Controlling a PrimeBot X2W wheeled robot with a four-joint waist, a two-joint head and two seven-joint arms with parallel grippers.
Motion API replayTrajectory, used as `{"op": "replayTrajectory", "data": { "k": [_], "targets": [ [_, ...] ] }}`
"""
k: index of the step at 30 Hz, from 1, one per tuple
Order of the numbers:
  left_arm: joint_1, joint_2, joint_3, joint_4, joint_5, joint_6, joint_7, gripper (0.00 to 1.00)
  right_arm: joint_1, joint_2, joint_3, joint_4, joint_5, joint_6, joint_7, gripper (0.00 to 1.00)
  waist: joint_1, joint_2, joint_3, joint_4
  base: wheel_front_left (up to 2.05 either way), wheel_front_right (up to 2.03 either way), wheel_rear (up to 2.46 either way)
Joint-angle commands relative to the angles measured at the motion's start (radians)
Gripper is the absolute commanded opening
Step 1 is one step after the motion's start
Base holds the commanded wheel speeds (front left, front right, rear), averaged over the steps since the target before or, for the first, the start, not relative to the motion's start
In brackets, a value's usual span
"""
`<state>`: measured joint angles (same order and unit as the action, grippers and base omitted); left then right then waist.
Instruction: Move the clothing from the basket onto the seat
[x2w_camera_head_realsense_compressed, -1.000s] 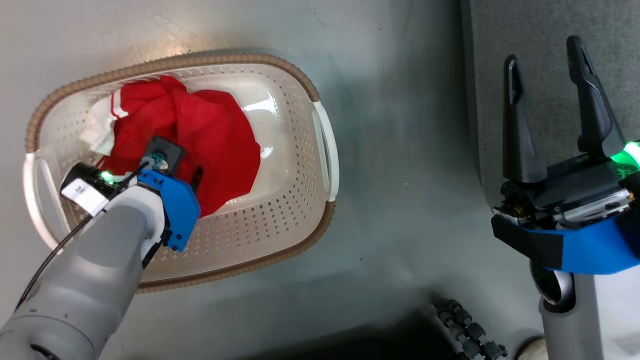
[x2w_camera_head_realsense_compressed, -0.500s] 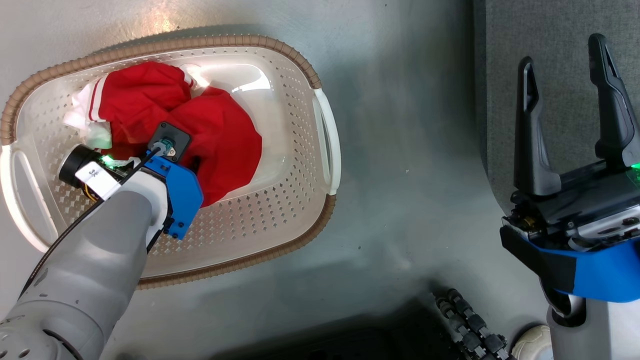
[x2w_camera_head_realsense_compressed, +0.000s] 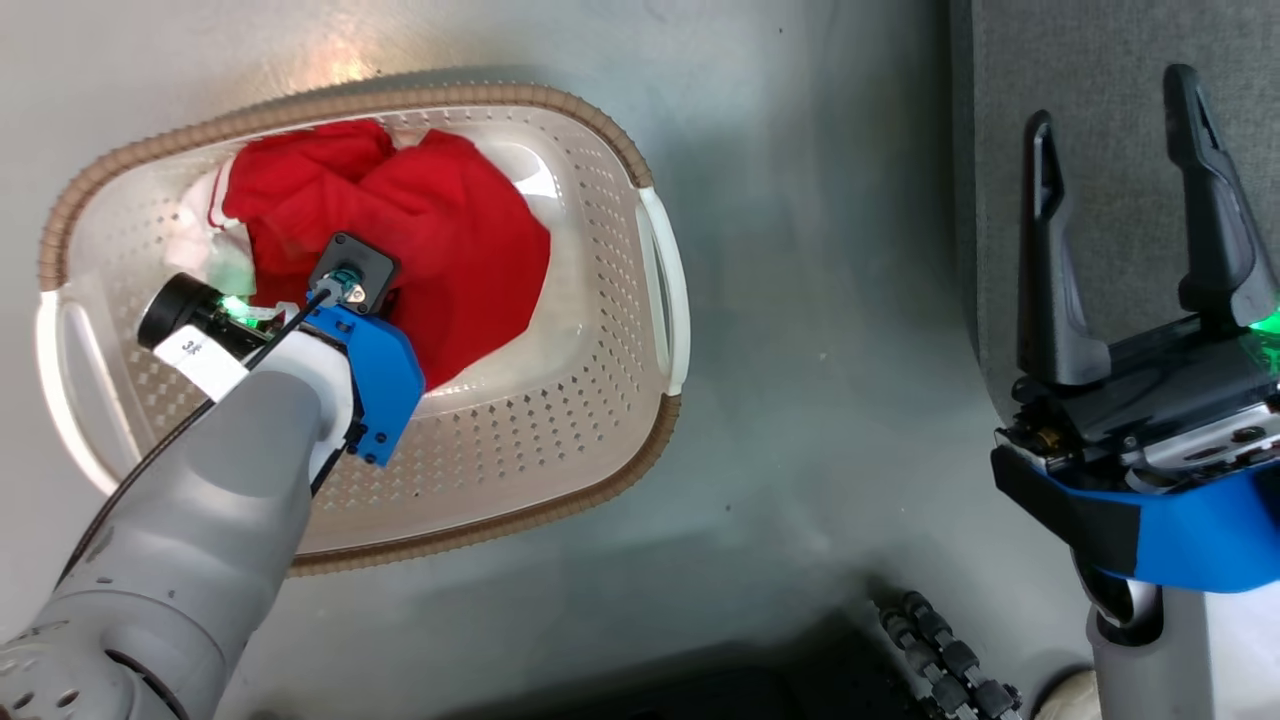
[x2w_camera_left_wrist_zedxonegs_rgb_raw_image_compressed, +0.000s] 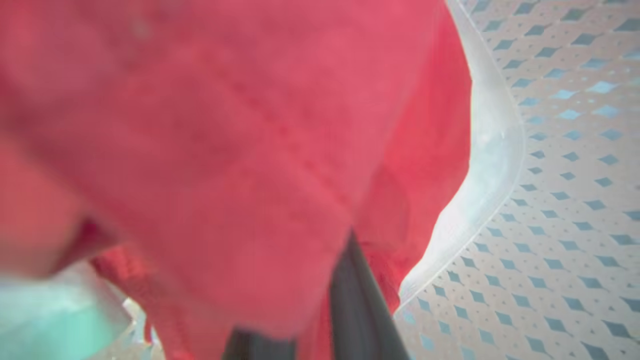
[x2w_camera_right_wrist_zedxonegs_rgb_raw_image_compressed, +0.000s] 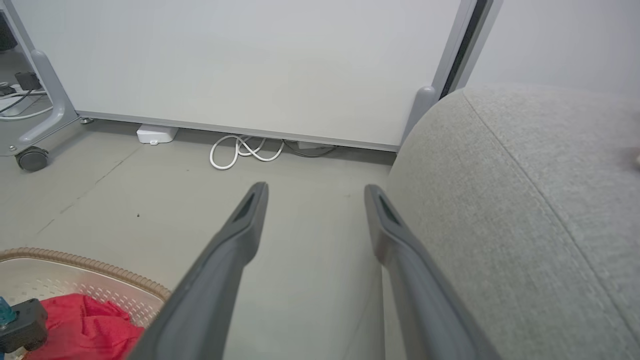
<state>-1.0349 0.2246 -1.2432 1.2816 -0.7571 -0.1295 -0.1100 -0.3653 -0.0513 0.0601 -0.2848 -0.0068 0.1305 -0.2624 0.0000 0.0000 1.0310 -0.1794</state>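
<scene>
The clothing (x2w_camera_head_realsense_compressed: 440, 230) is being picked up inside the basket (x2w_camera_head_realsense_compressed: 590, 115); nothing has been placed on the seat (x2w_camera_right_wrist_zedxonegs_rgb_raw_image_compressed: 500, 200) yet.

A bunched red heap with a little white trim is seen in the far half of the cream basket, which stands on the grey floor (x2w_camera_head_realsense_compressed: 820, 300), apart from the seat at the right. The left gripper (x2w_camera_left_wrist_zedxonegs_rgb_raw_image_compressed: 310, 320) is lowered into the heap. Its fingers are narrowed and buried in the fabric, and a fold appears to be pinched between them, with cloth hanging near the wrist camera above the perforated basket bottom. The right gripper (x2w_camera_head_realsense_compressed: 1110, 100) is held wide open and empty over the edge of the seat. The task is judged to be at its start: the pinched cloth has to be lifted out, carried across and laid down, and whatever stays behind fetched afterwards.
</scene>
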Motion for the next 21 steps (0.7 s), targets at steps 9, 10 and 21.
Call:
{"op": "replayTrajectory", "data": {
  "k": [9, 10, 21],
  "targets": [
    [0.033, -0.030, 0.001, -0.081, -0.068, -0.001, -0.107, 0.00, -0.031, 0.001, -0.004, 0.064, -0.004, 0.000, -0.004, 1.00, 0.0000, 0.0000, -0.118, 0.062, 0.00, 0.00, 0.00],
    [0.037, -0.033, -0.001, -0.091, -0.074, -0.001, -0.116, 0.00, -0.032, 0.001, -0.004, 0.072, -0.006, 0.000, -0.004, 1.00, 0.0000, 0.0000, -0.132, 0.069, 0.00, 0.00, 0.00],
    [0.074, -0.027, 0.080, -0.215, -0.105, -0.001, -0.157, 0.00, -0.010, 0.001, -0.011, 0.153, -0.013, 0.000, -0.004, 1.00, 0.0000, 0.0000, -0.335, 0.137, 0.00, 0.00, 0.00]
  ]
}}
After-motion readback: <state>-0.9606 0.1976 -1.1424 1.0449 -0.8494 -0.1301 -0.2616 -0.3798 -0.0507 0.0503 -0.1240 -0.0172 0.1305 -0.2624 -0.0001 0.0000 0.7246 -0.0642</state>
